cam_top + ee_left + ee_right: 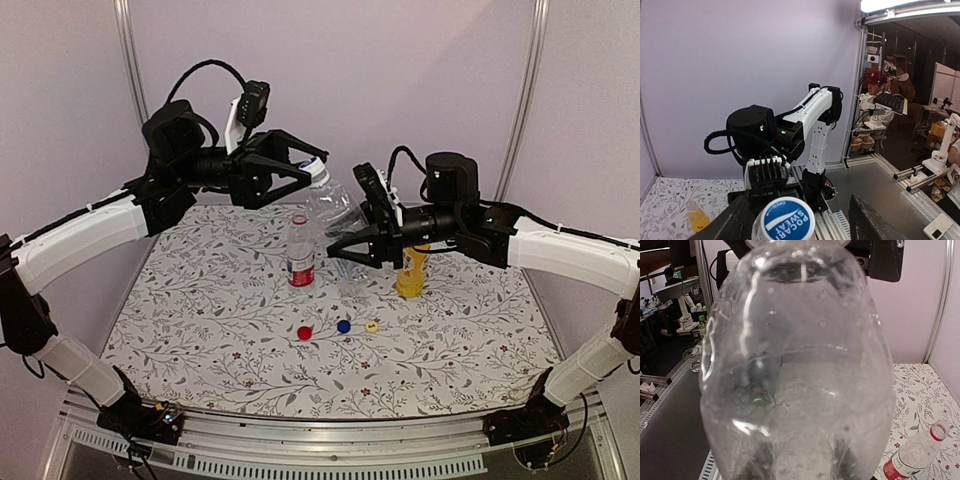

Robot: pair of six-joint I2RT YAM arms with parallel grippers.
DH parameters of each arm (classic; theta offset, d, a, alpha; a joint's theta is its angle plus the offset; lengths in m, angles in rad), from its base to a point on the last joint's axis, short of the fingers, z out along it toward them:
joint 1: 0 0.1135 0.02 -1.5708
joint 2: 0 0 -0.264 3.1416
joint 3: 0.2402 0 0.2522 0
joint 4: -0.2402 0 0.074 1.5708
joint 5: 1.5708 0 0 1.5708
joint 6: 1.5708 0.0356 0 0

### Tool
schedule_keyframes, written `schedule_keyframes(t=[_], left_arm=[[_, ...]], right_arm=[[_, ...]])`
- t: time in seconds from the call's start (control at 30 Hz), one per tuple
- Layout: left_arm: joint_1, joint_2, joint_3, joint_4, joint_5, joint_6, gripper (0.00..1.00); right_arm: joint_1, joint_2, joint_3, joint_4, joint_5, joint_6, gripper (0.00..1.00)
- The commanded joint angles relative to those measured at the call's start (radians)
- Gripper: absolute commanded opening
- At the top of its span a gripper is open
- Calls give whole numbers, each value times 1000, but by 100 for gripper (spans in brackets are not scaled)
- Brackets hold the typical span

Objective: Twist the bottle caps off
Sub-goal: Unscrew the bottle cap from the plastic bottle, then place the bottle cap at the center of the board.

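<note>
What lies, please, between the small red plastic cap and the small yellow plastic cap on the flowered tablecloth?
A small round blue plastic cap lies there, touching neither, shown in the top external view.

**Cropped and covered**
From the right wrist the clear bottle fills the frame, cut off top and bottom, hiding the fingers of the right gripper; the red-labelled bottle runs off the lower edge. From the left wrist the clear bottle's blue cap and the left gripper are cropped below. Overhead, the yellow bottle stands partly behind the right gripper.
</note>
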Motion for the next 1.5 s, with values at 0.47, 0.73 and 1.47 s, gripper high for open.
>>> schedule_keyframes(t=[0.47,0.73,1.47], left_arm=[[14,17,-9,84,71,-49,40],[22,-5,16,31,-57,-66,29],[11,-308,-258,-185,-894,23,25]], right_arm=[[-5,0,5,18,-3,-7,38],[-5,1,4,14,26,-8,38],[-13,-33,8,-12,157,-2,37]])
